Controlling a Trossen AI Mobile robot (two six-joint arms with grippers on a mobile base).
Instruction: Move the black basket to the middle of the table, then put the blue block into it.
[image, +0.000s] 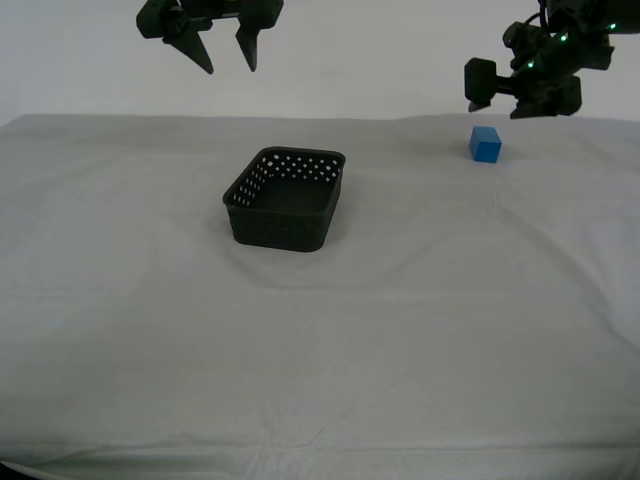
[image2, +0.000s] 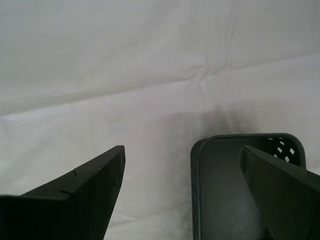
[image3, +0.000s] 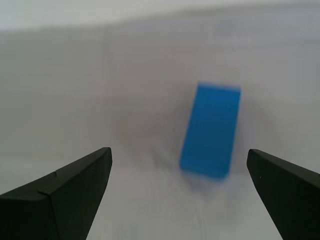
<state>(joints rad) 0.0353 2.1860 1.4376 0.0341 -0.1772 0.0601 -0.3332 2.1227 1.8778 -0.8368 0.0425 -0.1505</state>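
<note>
Blue block (image3: 210, 131) lies between my first hand's (image3: 180, 170) wide-spread jaws, untouched; my second hand (image2: 182, 170) gapes empty.

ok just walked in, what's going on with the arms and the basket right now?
Nothing is held yet. The small black perforated plastic basket sits empty near the middle of the cloth-covered table. My second gripper hangs open above it. The small bright blue cube rests on the cloth toward the far edge, on the exterior view's right. My first gripper hovers open close to it, the cube lying ahead between the jaws, untouched.
</note>
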